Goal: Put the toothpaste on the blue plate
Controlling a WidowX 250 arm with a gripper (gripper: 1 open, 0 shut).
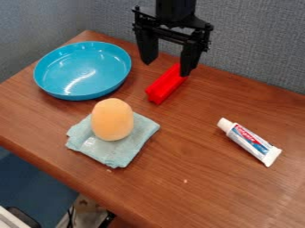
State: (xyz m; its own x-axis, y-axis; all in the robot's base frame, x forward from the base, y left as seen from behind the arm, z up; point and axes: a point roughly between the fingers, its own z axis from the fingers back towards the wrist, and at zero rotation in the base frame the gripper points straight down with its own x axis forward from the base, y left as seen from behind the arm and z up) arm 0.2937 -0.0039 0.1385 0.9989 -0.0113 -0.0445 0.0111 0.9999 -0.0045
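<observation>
On the wooden desk (202,169), the toothpaste (249,141) lies flat near the right edge, well apart from the blue plate (81,69) at the back-left corner. The gripper (170,62) hangs spread and empty over the red block (167,85); it should cross right, align its fingers across the tube's narrow width, and descend squarely.

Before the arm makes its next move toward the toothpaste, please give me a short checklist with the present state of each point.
1. Claw open and holding nothing: ok.
2. Toothpaste lying flat on the table, free on all sides: ok.
3. Claw above the toothpaste: not ok; it hangs over the red block, far from the tube.
4. Blue plate has nothing in it: ok.
5. Egg on the teal cloth lies between tube and plate, so carry high: cannot tell whether there is enough clearance.
</observation>
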